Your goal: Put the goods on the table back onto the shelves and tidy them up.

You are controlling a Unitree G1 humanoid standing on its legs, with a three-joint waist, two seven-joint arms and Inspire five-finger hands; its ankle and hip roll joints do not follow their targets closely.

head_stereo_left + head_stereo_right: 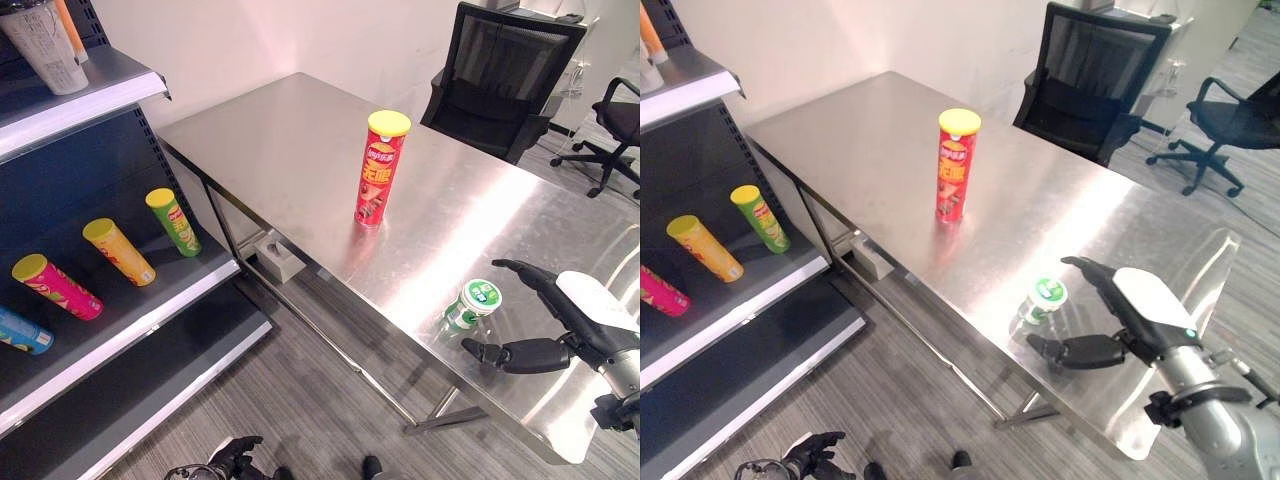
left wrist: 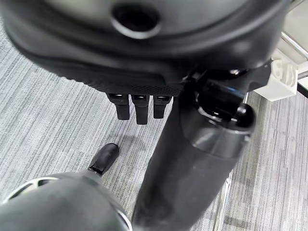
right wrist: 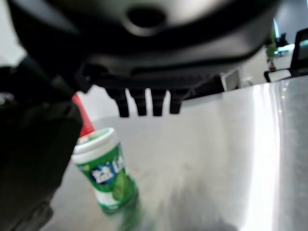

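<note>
A tall red chip can [image 1: 381,168] with a yellow lid stands upright in the middle of the steel table [image 1: 290,130]. Near the table's front edge stands a small green-and-white bottle [image 1: 472,304], seen close in the right wrist view [image 3: 106,168]. My right hand [image 1: 580,335] is open just right of the bottle, fingers reaching past its far side and thumb on its near side, not closed on it. My left hand [image 1: 235,458] hangs low over the floor, fingers relaxed and empty.
On the left, a dark shelf [image 1: 130,310] holds upright green [image 1: 173,222], yellow [image 1: 118,251], pink [image 1: 56,286] and blue [image 1: 20,330] cans. A cup [image 1: 45,45] stands on the upper shelf. Office chairs [image 1: 505,75] stand behind the table, and a white box [image 1: 280,258] lies beneath it.
</note>
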